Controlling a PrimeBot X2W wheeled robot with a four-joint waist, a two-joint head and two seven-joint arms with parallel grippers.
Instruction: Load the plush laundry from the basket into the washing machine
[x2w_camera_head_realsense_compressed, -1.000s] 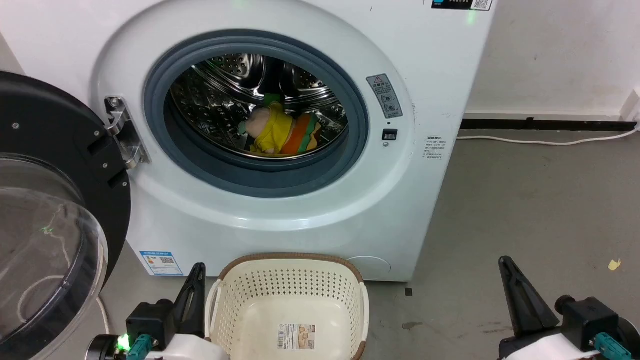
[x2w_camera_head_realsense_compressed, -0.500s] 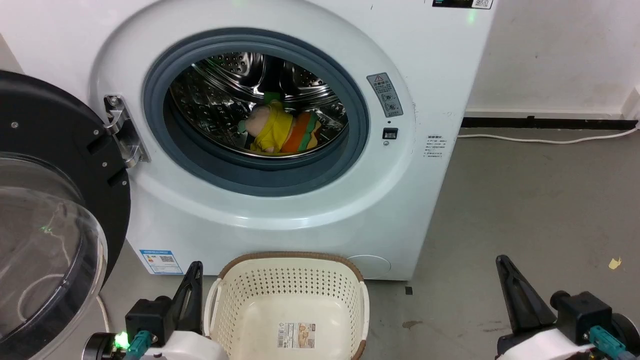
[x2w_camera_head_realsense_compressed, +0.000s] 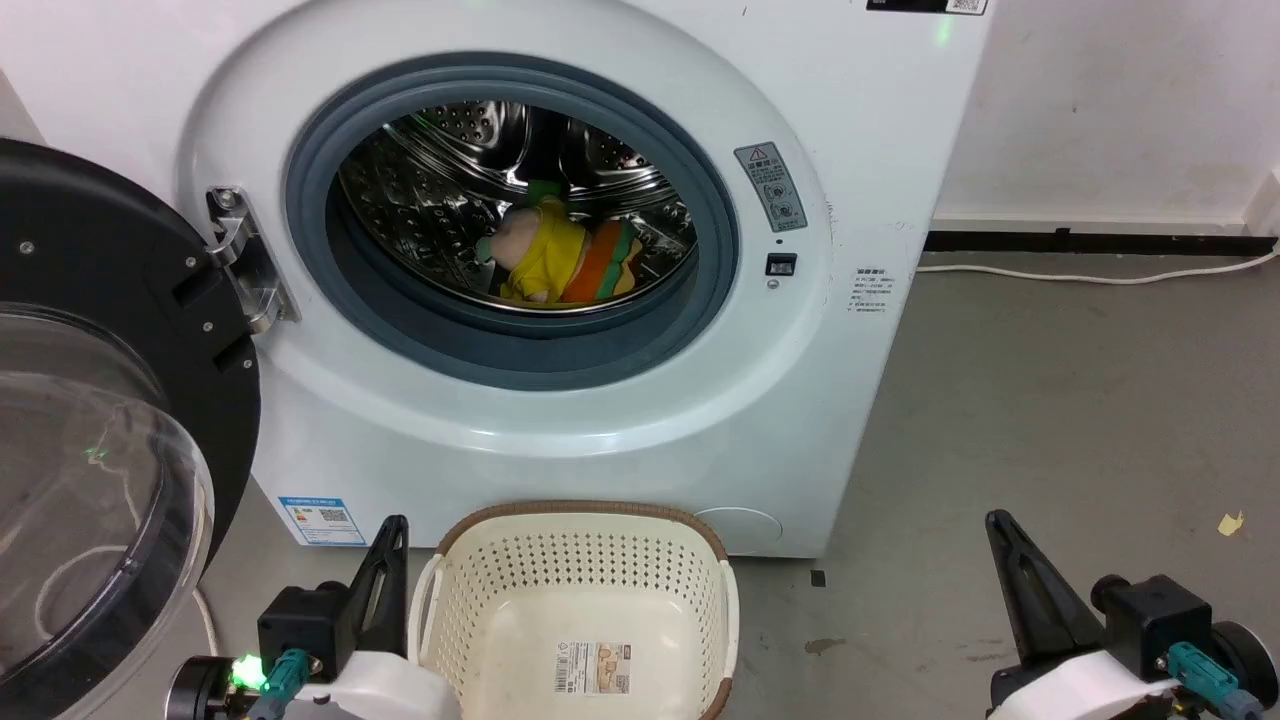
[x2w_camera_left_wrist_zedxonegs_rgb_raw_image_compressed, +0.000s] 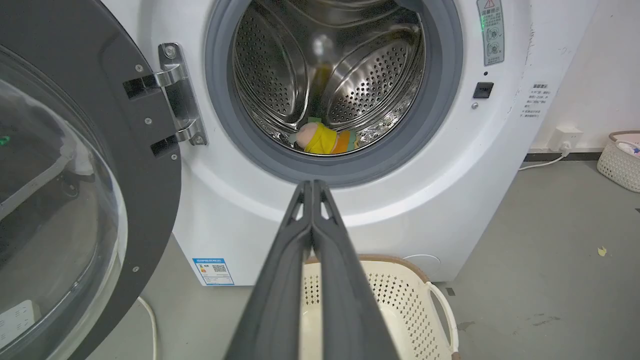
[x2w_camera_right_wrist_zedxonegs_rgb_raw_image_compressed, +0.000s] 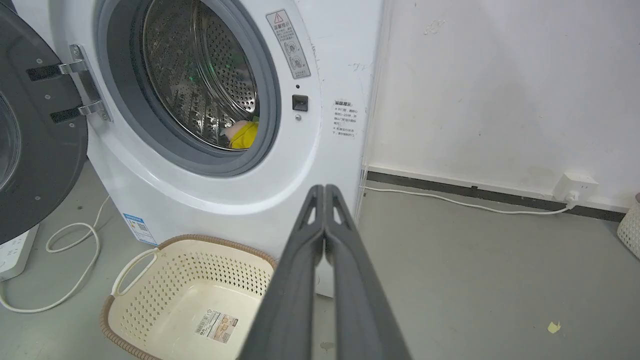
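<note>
The plush laundry (x2w_camera_head_realsense_compressed: 555, 258) lies inside the steel drum of the washing machine (x2w_camera_head_realsense_compressed: 850, 120), peach head to the left, striped body to the right; it also shows in the drum as the plush toy (x2w_camera_left_wrist_zedxonegs_rgb_raw_image_compressed: 324, 141) and, partly hidden by the port ring, the plush (x2w_camera_right_wrist_zedxonegs_rgb_raw_image_compressed: 243, 135). The cream basket (x2w_camera_head_realsense_compressed: 578, 560) stands on the floor before the machine, holding just its label sticker. My left gripper (x2w_camera_head_realsense_compressed: 393, 532) sits shut beside the basket's left side, nothing in it. My right gripper (x2w_camera_head_realsense_compressed: 998, 528) is shut and holds nothing, over the floor at the lower right.
The black-rimmed clear door (x2w_camera_head_realsense_compressed: 90, 400) hangs open at the left, close to my left arm. A white cable (x2w_camera_head_realsense_compressed: 1100, 278) runs along the wall base to a socket (x2w_camera_right_wrist_zedxonegs_rgb_raw_image_compressed: 575, 186). Another pale basket (x2w_camera_left_wrist_zedxonegs_rgb_raw_image_compressed: 620, 160) stands at the far right. Grey floor (x2w_camera_head_realsense_compressed: 1050, 420) lies open right of the machine.
The head view has shifted slightly; the machine sits a touch higher. Both grippers have edged a little, the right one leftward. The plush and basket have not moved.
</note>
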